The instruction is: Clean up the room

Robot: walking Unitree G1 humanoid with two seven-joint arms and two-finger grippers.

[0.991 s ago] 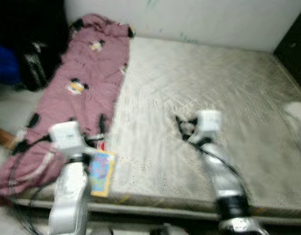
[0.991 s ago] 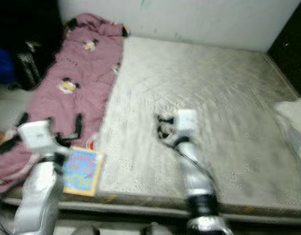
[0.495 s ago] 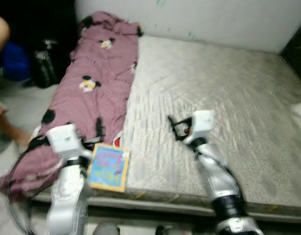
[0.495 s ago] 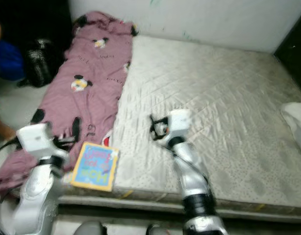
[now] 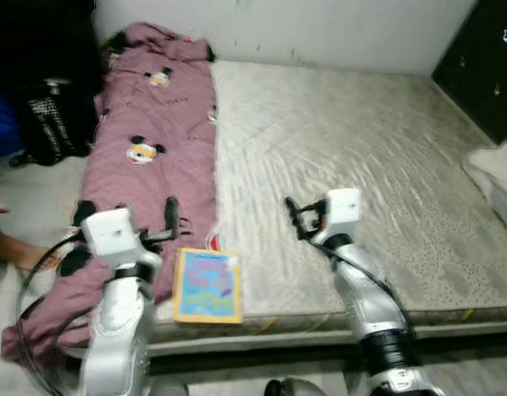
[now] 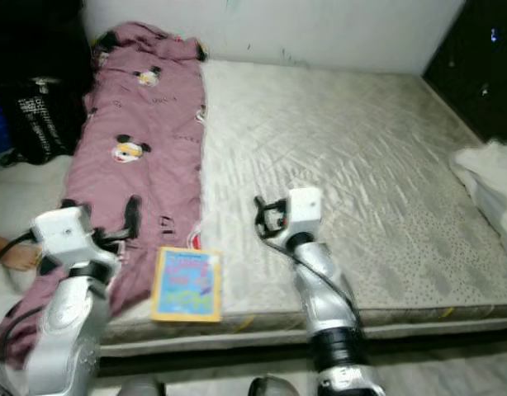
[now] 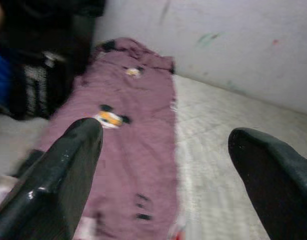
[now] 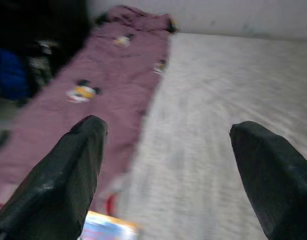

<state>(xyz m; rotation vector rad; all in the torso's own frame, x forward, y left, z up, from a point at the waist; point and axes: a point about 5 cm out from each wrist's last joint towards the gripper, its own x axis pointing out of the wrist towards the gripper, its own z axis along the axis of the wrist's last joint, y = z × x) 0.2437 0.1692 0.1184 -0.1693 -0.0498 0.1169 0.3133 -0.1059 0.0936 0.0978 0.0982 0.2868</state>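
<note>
A: Left eye view — bare grey mattress; pink cartoon-print blanket spread along its left side. Colourful book flat at the near edge, just beside the blanket.

B: Grippers?

A: Left gripper above the blanket's near end, close to the book, fingers spread, grasping nothing. Right gripper over mid-mattress, fingers likewise parted, empty.

B: Surroundings?

A: Black bag on the floor left; white cloth at right.
</note>
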